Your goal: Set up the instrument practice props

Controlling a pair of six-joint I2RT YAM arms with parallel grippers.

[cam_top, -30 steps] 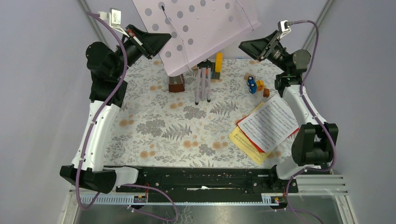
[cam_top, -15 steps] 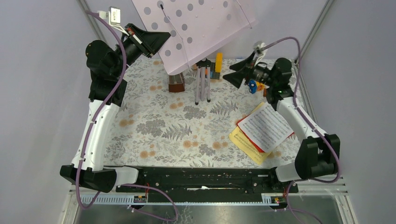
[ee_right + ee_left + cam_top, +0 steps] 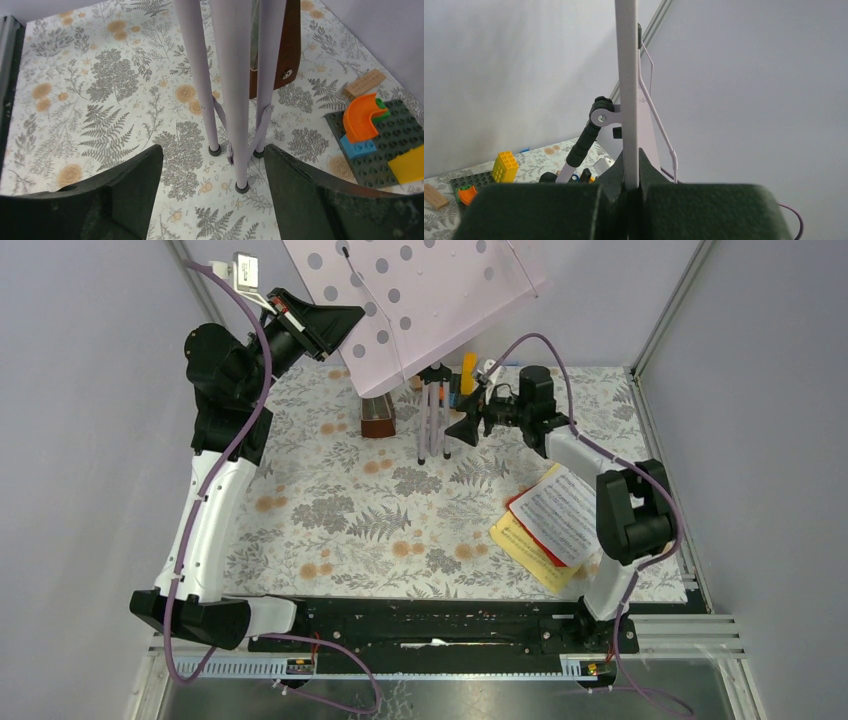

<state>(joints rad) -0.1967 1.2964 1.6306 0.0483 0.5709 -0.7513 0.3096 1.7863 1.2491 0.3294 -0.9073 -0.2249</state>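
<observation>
The pale pink perforated panel (image 3: 420,300) tilts high over the back of the table on its lilac tripod (image 3: 433,425), whose legs are still folded close together. My left gripper (image 3: 340,320) is shut on the panel's left edge; in the left wrist view that edge (image 3: 628,90) runs straight up out of the shut left gripper (image 3: 631,182). My right gripper (image 3: 462,428) hangs low and open just right of the legs. In the right wrist view the tripod legs (image 3: 235,100) stand just past the right gripper (image 3: 212,155), untouched. The sheet-music pages (image 3: 565,515) lie at the right.
A brown wooden box (image 3: 377,420) stands left of the tripod, seen behind the legs as the brown box (image 3: 292,50). Toy blocks on a dark base (image 3: 380,145) and a small wooden piece (image 3: 365,82) lie right of the legs. Enclosure walls close in the table.
My right arm has swung down and left from the high back right corner to the tripod legs, its jaws narrowing a little. The left gripper has kept its hold on the panel.
</observation>
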